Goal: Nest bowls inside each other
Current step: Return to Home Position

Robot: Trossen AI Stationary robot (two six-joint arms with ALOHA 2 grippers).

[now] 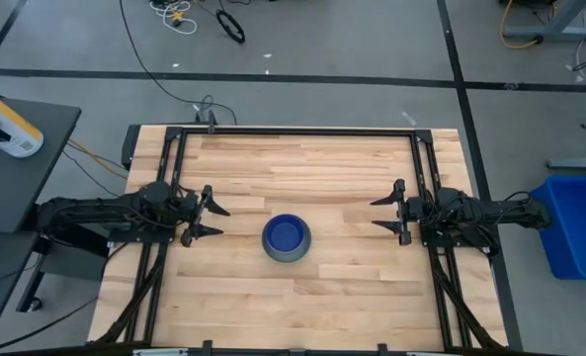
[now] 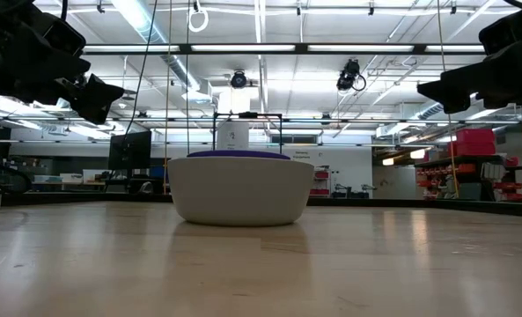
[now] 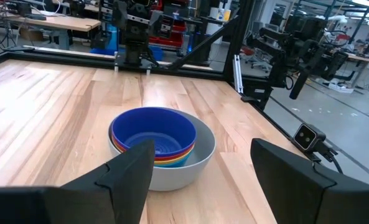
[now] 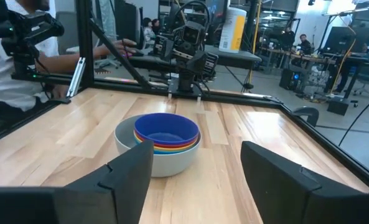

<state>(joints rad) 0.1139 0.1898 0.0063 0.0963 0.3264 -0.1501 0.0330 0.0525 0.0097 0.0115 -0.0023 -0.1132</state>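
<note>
On the left side of the light wooden table (image 1: 322,297), the left tool (image 1: 216,222) hangs above the boards, its two dark fingers spread apart with nothing between them, pointing toward the table's middle. Near the middle, between the two arms and well apart from both, the pale grey round plastic bowl (image 1: 287,260) stands upright on the wood. Nested inside it sits the dark blue plastic bowl (image 3: 153,127), whose rim rises just above the grey one in the low view. Under that rim the left wrist view shows thin edges of a red bowl (image 3: 164,155), a yellow bowl (image 3: 167,160) and a light blue bowl (image 3: 185,158), one within another. On the right side, the right tool (image 1: 379,213) hangs above the table facing the stack, its fingers likewise spread and empty
</note>
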